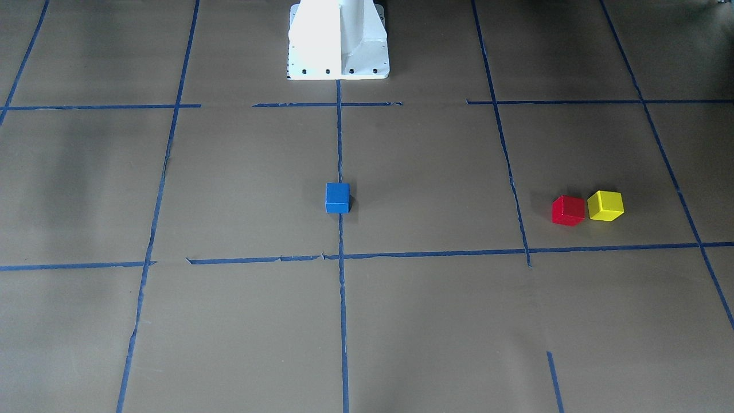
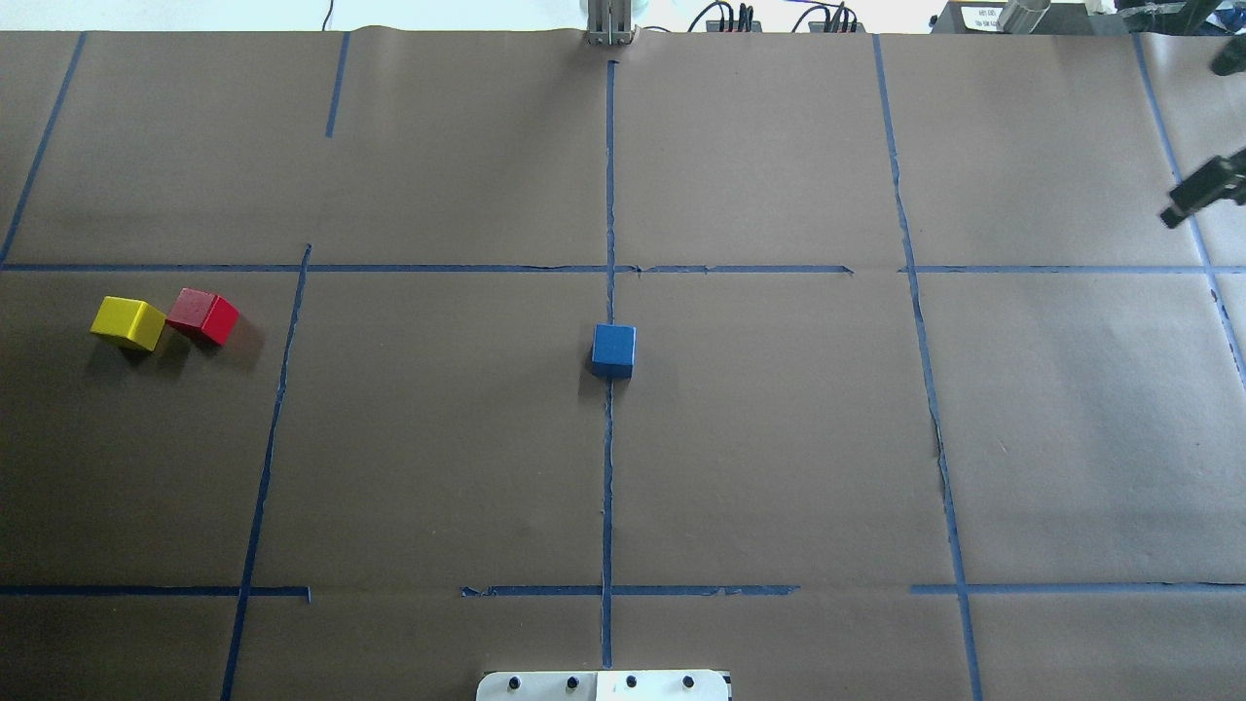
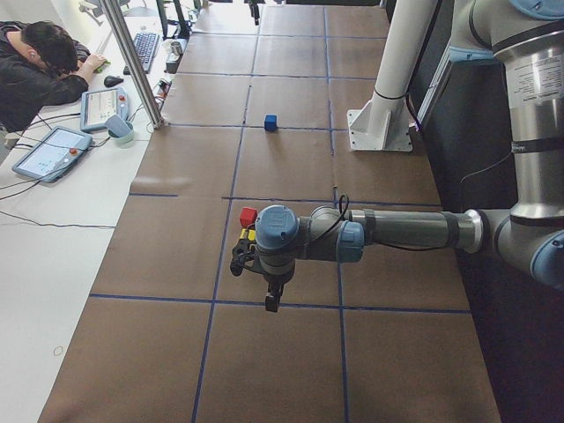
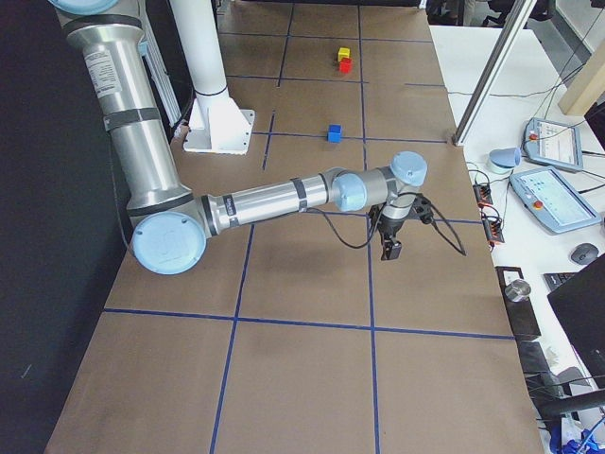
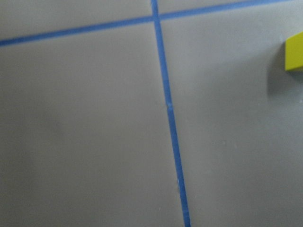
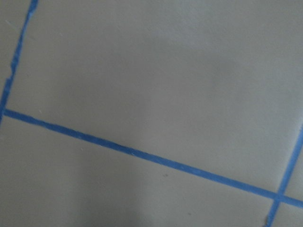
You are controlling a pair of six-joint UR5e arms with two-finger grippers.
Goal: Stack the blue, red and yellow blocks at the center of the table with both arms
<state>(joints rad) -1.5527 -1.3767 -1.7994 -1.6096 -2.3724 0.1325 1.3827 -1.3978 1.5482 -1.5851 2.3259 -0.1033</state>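
Observation:
The blue block (image 1: 337,198) sits alone at the table's center on the middle tape line, also in the overhead view (image 2: 613,350). The red block (image 2: 202,315) and the yellow block (image 2: 128,322) lie side by side, close together, on my left side (image 1: 568,210) (image 1: 605,206). My left gripper (image 3: 271,306) hangs above the table near that pair; I cannot tell if it is open. The left wrist view catches the yellow block (image 5: 294,56) at its right edge. My right gripper (image 4: 388,253) hangs over bare table on my right side, far from the blocks; I cannot tell its state.
The white robot base (image 1: 338,46) stands at the table's robot-side edge. Blue tape lines (image 2: 608,467) grid the brown paper. An operator (image 3: 35,62) sits at a side desk with control pendants (image 3: 51,152). A metal post (image 3: 132,62) stands at the table's far edge.

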